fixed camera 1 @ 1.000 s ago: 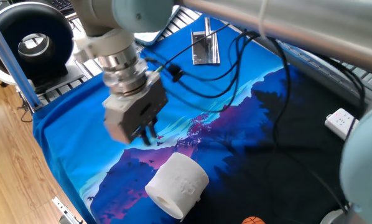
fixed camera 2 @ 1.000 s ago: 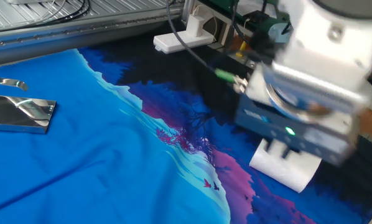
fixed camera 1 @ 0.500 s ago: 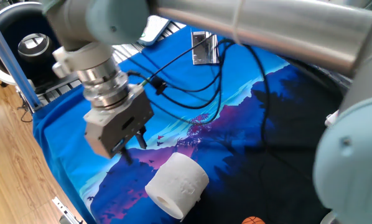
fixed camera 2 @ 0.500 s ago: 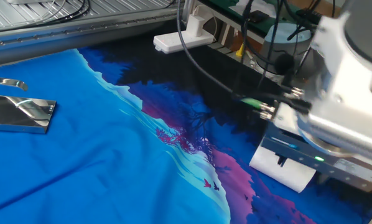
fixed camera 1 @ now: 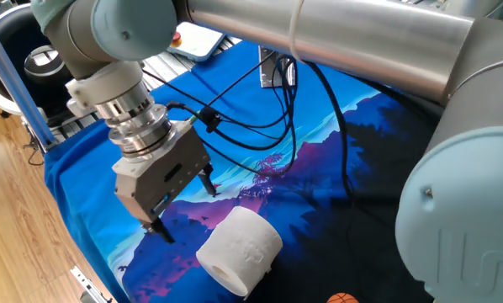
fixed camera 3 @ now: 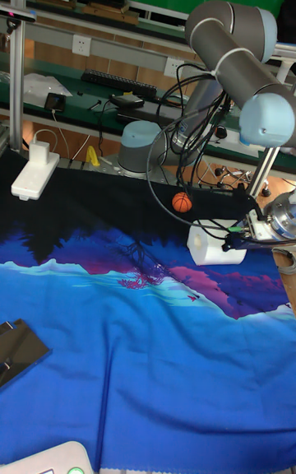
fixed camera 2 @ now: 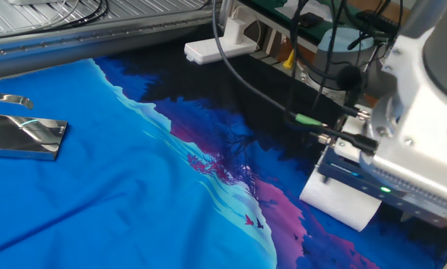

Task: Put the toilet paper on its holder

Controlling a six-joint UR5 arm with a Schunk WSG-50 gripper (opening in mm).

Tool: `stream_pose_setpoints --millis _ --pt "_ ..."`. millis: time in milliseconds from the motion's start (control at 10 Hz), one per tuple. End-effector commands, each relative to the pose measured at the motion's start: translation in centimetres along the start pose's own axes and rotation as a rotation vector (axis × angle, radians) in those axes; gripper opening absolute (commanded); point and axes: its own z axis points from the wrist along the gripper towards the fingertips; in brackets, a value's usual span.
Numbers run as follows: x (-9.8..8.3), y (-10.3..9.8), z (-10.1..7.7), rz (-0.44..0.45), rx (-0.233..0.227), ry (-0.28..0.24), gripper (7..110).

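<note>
The toilet paper [fixed camera 1: 239, 248] lies on its side on the printed cloth near the front edge, hollow core facing the front-left; it also shows as a white block [fixed camera 2: 339, 205] [fixed camera 3: 215, 245]. My gripper [fixed camera 1: 184, 206] hovers just left of the roll, open, fingers spread with nothing between them. In the other fixed view only the gripper's body shows, covering part of the roll. The holder [fixed camera 1: 277, 69], shiny silver metal, stands at the far end of the cloth, partly behind the arm; it lies at the left [fixed camera 2: 25, 134] and bottom left [fixed camera 3: 16, 352].
A black ring-shaped device [fixed camera 1: 33, 50] stands off the table's far left corner. Black cables [fixed camera 1: 260, 126] trail across the cloth from the gripper. A white power strip [fixed camera 2: 212, 48] lies on the far edge. An orange ball [fixed camera 3: 182, 202] rests to the right of the roll.
The gripper has moved left and toward the table's front edge, turned at the wrist, and its fingers now stand wider apart. The roll and the holder have not moved.
</note>
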Motion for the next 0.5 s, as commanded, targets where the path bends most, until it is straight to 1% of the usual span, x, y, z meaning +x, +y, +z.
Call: stream_pose_setpoints --millis 0,100,200,300,400 --pt "0.0 -3.3 0.7 -0.027 0.048 0.0 110" --pt "0.3 -3.1 1.2 -0.031 0.021 0.002 110" --pt "0.6 -2.2 2.4 -0.013 -0.021 0.008 110" --pt "1.0 -1.7 3.0 -0.004 -0.06 0.023 110" --pt "1.8 -0.8 3.1 0.02 -0.101 0.058 110"
